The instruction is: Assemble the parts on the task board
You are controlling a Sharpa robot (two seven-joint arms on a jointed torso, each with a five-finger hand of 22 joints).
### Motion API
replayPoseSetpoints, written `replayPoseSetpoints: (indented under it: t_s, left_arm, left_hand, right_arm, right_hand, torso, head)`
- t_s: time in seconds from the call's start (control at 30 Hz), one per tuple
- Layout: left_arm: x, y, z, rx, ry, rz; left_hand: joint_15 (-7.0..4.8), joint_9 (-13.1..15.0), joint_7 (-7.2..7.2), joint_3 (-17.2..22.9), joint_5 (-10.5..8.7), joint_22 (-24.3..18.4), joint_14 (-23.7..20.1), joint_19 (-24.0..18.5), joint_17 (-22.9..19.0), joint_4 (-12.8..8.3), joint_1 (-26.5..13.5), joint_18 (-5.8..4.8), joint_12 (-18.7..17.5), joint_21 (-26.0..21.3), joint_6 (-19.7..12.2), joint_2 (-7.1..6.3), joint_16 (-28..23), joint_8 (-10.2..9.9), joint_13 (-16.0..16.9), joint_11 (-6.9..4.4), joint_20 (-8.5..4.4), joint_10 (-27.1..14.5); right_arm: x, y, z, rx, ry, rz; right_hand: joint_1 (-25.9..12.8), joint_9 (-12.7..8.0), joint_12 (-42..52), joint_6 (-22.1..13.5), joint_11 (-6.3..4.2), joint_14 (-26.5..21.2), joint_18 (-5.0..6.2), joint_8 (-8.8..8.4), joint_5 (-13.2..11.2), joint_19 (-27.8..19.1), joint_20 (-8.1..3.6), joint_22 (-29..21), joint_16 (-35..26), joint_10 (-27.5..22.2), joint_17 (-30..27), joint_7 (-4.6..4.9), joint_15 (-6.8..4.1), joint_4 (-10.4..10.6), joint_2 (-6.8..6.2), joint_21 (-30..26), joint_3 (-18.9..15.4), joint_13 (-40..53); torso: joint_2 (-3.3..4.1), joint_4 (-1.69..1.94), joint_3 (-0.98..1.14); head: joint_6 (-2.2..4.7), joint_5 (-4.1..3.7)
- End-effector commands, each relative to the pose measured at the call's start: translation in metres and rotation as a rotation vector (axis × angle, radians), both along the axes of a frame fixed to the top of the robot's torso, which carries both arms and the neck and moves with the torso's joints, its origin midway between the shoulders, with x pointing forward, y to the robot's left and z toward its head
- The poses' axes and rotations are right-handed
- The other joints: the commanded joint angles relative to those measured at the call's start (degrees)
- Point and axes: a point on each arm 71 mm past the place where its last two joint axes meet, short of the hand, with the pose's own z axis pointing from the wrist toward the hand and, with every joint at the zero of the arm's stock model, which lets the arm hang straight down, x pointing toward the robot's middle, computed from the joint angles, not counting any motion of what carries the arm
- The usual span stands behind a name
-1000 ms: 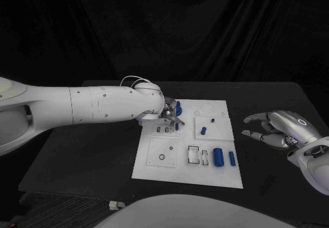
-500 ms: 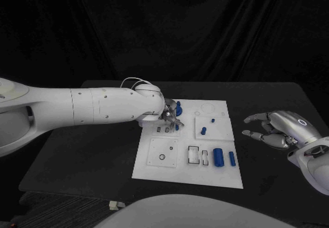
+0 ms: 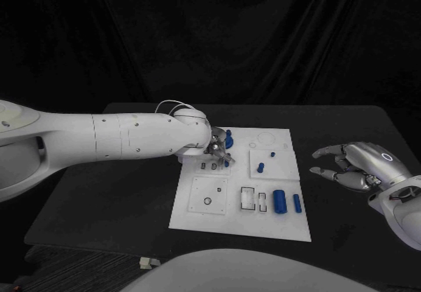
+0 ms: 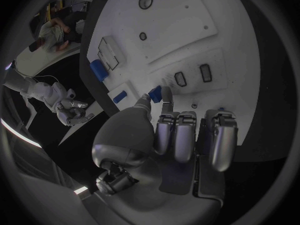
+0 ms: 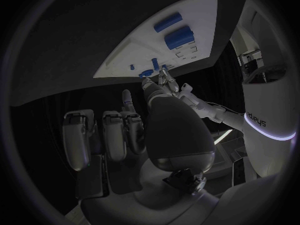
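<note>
The left hand (image 3: 216, 148) sits over the board's (image 3: 210, 219) far-left corner; its wrist cam shows thumb and finger about to pinch a small blue part (image 4: 155, 93). The right hand (image 3: 355, 165) hovers off the board, fingers loosely curled, holding nothing.

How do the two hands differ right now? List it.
Place: the left hand is over the task board; the right hand hangs off the board's right edge.
Load: the left hand is about to pinch a small blue part; the right hand holds nothing, fingers apart.
Shared: both are silver, on white arms.
</note>
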Motion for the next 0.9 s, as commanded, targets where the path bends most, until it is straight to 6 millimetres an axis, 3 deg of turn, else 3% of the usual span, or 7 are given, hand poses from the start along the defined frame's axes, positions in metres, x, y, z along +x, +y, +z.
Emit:
replayPoseSetpoints:
  t_s: [0.03,0.4,0.7,0.9]
  left_arm:
    - [-0.0017,-0.0034,-0.0016,-0.014,0.015,-0.021]
    - [-0.0025,-0.0040,-0.0028,-0.013,0.020,-0.025]
    - [-0.0031,-0.0013,-0.0030,-0.011,0.020,-0.019]
    - [-0.0042,0.0025,-0.0025,-0.014,0.016,-0.010]
  left_hand:
    - [-0.24,0.1,0.06,0.4,0.81,15.1,6.1,6.0,15.1,-0.4,0.7,-0.79,0.2,0.2,0.4,-0.16,-0.3,-0.6,15.1,-0.34,-0.26,5.9]
    - [-0.40,0.3,-0.15,3.3,6.00,15.1,6.1,6.0,15.1,-2.3,2.1,-0.79,0.2,0.2,1.1,-0.69,-0.3,-3.0,15.1,-0.52,-0.40,5.9]
    - [-0.51,0.6,-0.29,7.2,6.92,15.1,6.1,6.0,15.1,-3.9,2.9,-0.79,0.2,0.2,1.5,-1.33,-0.3,-4.5,15.1,-0.66,-0.53,5.9]
    - [-0.58,1.2,-0.32,12.7,8.98,15.1,6.1,6.0,15.1,-5.4,2.5,-0.79,0.2,0.2,1.9,-3.04,-0.3,-5.7,15.1,-0.71,-0.63,5.9]
  right_arm:
    - [-0.0004,-0.0006,-0.0015,-0.008,0.007,-0.013]
    - [-0.0004,-0.0011,-0.0027,-0.012,0.013,-0.015]
    - [-0.0012,-0.0015,-0.0065,-0.018,0.026,-0.018]
    - [-0.0014,-0.0019,-0.0078,-0.022,0.031,-0.019]
  right_hand:
    - [0.8,-0.1,0.1,0.4,-0.18,5.9,-0.27,-0.11,0.2,5.4,-0.43,14.8,0.2,6.0,15.1,0.09,-0.50,-0.3,-0.06,-0.1,0.2,15.1]
    - [1.0,-0.1,0.1,0.4,-0.19,5.9,-0.24,-0.12,0.2,5.3,-0.44,14.8,0.2,6.0,15.1,0.10,-0.51,-0.3,-0.01,-0.2,0.2,15.1]
    - [1.3,-0.2,0.1,0.5,-0.18,5.9,-0.18,-0.15,0.4,5.1,-0.45,14.7,0.2,6.0,15.1,0.12,-0.51,-0.4,0.14,-0.4,0.4,15.1]
    - [1.6,-0.2,0.1,0.6,-0.16,5.9,-0.14,-0.20,0.6,5.0,-0.45,14.7,0.2,6.0,15.1,0.15,-0.50,-0.5,0.22,-0.5,0.5,15.1]
  torso:
    - [0.07,0.04,0.01]
    - [0.03,0.02,-0.04]
    - [-0.03,0.03,-0.04]
    - [-0.07,0.03,-0.04]
  head:
    - [0.00,-0.01]
    - [0.00,0.14]
    - [0.00,0.22]
    - [0.00,0.35]
